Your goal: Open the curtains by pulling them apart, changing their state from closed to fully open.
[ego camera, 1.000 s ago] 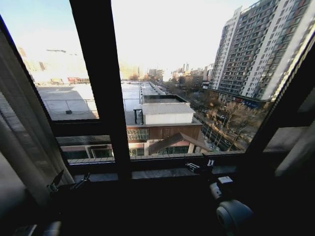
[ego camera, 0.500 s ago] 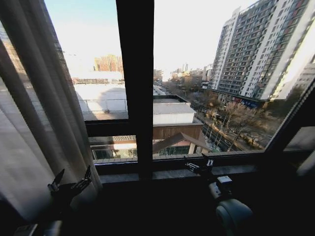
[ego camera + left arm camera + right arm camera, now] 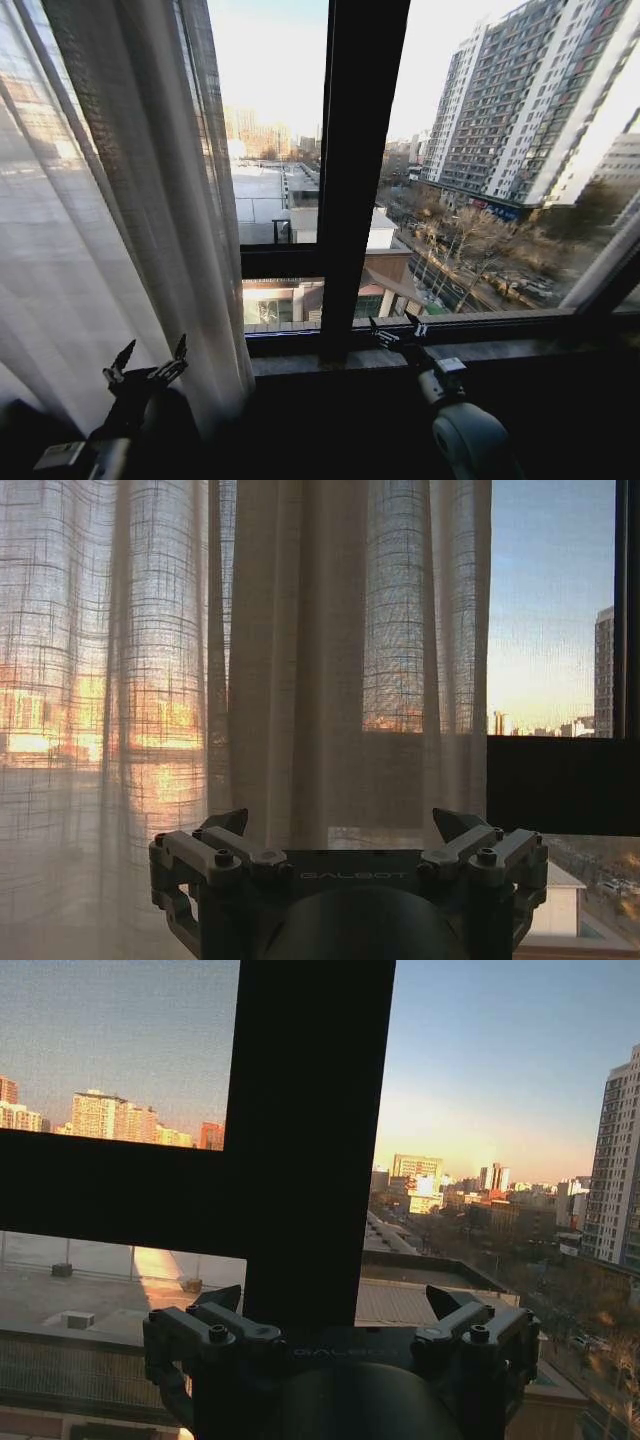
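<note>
Since the earlier frames the window frame had shifted right across the head view, bringing far more of the left curtain (image 3: 110,230) into sight. That curtain hung from 12 down to 8 o'clock, gathered beside the dark window bar (image 3: 360,170). At 7 o'clock the left gripper (image 3: 146,366) sat in front of the cloth, its fingers spread apart and holding nothing. Near 5 o'clock the right gripper (image 3: 396,330) was also spread wide, by the sill (image 3: 500,350).
</note>
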Controlling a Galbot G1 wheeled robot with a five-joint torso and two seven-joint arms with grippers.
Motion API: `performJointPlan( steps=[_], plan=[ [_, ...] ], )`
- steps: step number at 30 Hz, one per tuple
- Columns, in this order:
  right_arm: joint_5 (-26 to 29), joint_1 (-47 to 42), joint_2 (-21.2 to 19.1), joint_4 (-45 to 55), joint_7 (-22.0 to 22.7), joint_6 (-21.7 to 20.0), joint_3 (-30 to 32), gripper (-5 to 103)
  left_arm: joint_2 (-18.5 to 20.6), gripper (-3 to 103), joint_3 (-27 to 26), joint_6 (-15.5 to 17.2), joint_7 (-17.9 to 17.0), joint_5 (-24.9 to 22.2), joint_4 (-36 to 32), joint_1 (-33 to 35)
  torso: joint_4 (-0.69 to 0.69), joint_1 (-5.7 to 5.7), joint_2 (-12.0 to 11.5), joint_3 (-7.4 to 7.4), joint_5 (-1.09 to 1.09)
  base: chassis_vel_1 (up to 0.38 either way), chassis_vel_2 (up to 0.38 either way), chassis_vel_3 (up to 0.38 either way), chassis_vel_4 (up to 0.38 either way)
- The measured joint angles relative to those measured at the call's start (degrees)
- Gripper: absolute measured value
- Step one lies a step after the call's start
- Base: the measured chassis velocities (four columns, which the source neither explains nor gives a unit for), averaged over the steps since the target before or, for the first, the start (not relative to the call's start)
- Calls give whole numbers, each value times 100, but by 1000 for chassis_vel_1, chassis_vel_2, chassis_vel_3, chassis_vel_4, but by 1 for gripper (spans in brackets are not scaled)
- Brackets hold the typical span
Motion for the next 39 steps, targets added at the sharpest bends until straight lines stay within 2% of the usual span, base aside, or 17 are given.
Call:
performJointPlan(
  steps=[2,4,8,11,12,13,14,16,19,21,24,33,34,35,36,37,39],
  plan=[
    [-1,-13,1,-1,2,20,5,100,52,100,19,27,0,-25,35,-53,0,0,0,0,2,0,0,0,0],
    [-6,-50,6,-3,12,62,24,100,267,100,114,155,5,-145,201,-293,-3,-1,-1,1,8,-27,-32,18,31],
    [-16,-59,20,1,23,90,44,100,539,100,230,314,-6,-256,402,-626,-2,-1,-1,1,5,-62,-55,50,54],
    [-25,-46,47,2,29,114,67,100,861,100,438,541,-177,-418,637,-1077,-1,-1,0,1,2,0,0,0,0],
    [-25,-46,47,2,29,114,67,100,861,100,438,541,-177,-418,637,-1077,-1,-1,0,1,2,0,0,0,0],
    [-49,-24,67,-5,30,133,87,100,1050,100,626,655,-369,-552,800,-1375,1,0,0,0,-4,0,0,0,0],
    [-86,-11,82,-12,32,150,108,100,1155,100,756,704,-491,-619,916,-1559,1,0,0,1,0,0,0,0,0],
    [-103,-5,89,-17,33,160,119,100,1207,100,835,725,-543,-655,983,-1664,1,0,0,1,0,0,0,0,0],
    [-139,0,99,-30,120,200,193,100,1462,100,1300,836,-643,-771,1348,-2172,-2,0,-1,2,2,0,0,0,0],
    [-139,-6,99,-30,153,205,204,100,1490,100,1379,857,-644,-779,1395,-2241,-1,0,-1,2,3,0,0,0,0],
    [-139,-72,79,-31,232,241,286,100,1600,100,1847,989,-643,-789,1603,-2579,-1,-1,-1,1,3,0,0,0,0],
    [-152,-164,118,-74,251,345,315,100,1639,100,2123,1072,-703,-790,1819,-2871,-1,0,0,1,2,0,0,0,0],
    [-157,-168,133,-82,253,351,315,100,1643,100,2124,1087,-771,-781,1828,-2887,-1,0,-1,1,2,0,0,0,0],
    [-165,-172,149,-102,255,357,315,100,1646,100,2130,1158,-1047,-733,1816,-2906,-1,0,-1,1,3,0,0,0,0],
    [-165,-172,149,-102,255,357,315,100,1646,100,2130,1158,-1047,-733,1816,-2906,-1,0,-1,1,3,0,0,0,0],
    [-176,-157,155,-124,255,359,300,100,1649,100,2133,1217,-1286,-699,1781,-2913,0,0,0,0,3,0,0,0,0],
    [-202,-116,171,-151,255,360,272,100,1658,100,2133,1243,-1393,-683,1791,-2932,0,-1,0,0,2,0,0,0,0]
  ],
)
